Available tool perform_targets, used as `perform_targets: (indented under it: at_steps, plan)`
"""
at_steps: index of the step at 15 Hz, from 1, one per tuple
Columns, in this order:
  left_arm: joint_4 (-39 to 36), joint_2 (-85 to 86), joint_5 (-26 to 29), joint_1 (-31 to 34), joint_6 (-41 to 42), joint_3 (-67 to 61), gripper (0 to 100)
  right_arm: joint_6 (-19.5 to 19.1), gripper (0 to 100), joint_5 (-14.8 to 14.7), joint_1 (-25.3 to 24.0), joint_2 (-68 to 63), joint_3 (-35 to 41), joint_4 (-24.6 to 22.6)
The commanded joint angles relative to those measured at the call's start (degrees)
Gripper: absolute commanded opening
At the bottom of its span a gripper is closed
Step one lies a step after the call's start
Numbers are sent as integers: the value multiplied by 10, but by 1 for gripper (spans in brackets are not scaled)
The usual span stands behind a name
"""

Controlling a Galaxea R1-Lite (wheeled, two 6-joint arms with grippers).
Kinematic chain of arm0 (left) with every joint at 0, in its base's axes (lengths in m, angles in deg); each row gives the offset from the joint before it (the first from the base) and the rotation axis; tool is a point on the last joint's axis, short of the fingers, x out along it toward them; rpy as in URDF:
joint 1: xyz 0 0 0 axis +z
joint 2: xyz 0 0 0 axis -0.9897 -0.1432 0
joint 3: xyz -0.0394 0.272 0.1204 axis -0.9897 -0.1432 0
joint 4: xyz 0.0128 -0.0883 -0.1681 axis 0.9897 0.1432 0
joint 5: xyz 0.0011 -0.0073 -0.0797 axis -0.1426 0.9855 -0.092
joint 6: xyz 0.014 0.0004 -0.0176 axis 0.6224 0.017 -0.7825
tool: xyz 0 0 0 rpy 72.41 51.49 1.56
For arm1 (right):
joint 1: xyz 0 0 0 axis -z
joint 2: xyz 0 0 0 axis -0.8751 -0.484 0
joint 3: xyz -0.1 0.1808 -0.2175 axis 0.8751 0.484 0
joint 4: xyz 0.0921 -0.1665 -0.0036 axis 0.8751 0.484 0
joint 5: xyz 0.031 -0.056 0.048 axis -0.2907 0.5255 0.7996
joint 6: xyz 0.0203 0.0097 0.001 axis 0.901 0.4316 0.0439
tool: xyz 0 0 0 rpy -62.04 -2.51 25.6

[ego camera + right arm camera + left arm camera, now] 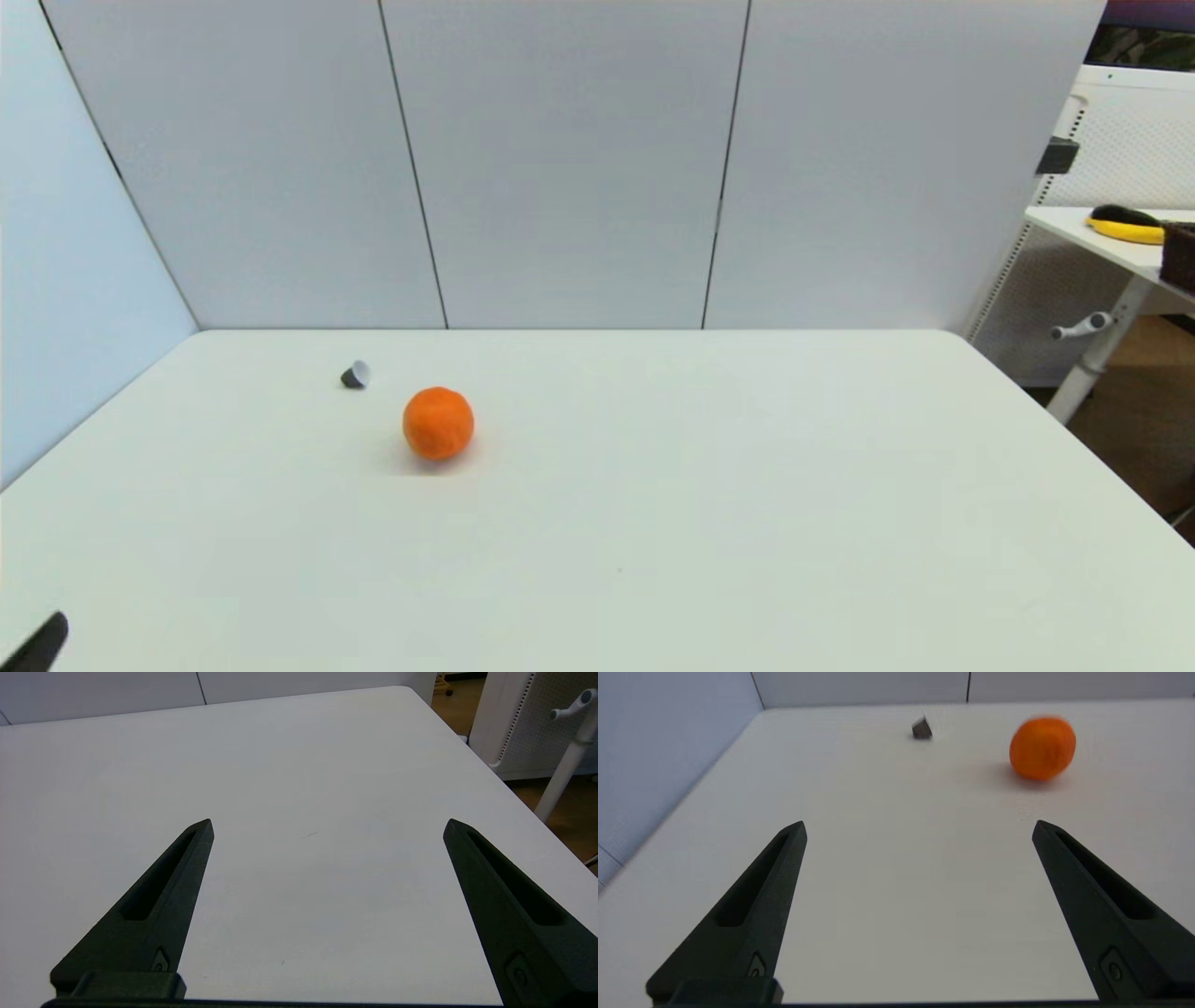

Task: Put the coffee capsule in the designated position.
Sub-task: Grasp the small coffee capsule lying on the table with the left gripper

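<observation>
- Coffee capsule [355,375]: you see it on its side, silvery rim end facing right, near the orange ball [438,423].
- Left gripper [919,828]: spread wide, empty.
- Right gripper [328,826]: only your wrist view shows it; wide, empty.

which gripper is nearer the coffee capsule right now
Left. The left gripper faces the coffee capsule across bare table; the right gripper is off on the other side, capsule outside its view.

White table [653,523] held two things, far left part. Tiny coffee capsule [355,375] lay on side. Orange ball [438,423] sat near it, closer to robot, not touching.
</observation>
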Motion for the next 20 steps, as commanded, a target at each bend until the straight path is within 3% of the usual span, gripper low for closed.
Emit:
perform_targets:
  at_steps: [1,5,8,11,16,18,20]
  plan:
    - [9,-310,-75,0,-1,299,100,0,100,0,0,-1,1,0]
    - [37,-496,-92,20,-4,478,100,0,100,0,0,-1,1,0]
    - [52,-621,-47,23,9,628,100,0,100,0,0,-1,1,0]
    - [74,-752,103,60,32,781,100,0,100,0,0,-1,1,0]
    - [74,-932,436,123,99,953,100,0,100,0,0,-1,1,0]
    - [74,-983,578,135,114,972,100,0,100,0,0,-1,1,0]
    - [74,-1032,672,137,170,975,100,0,100,0,0,-1,1,0]
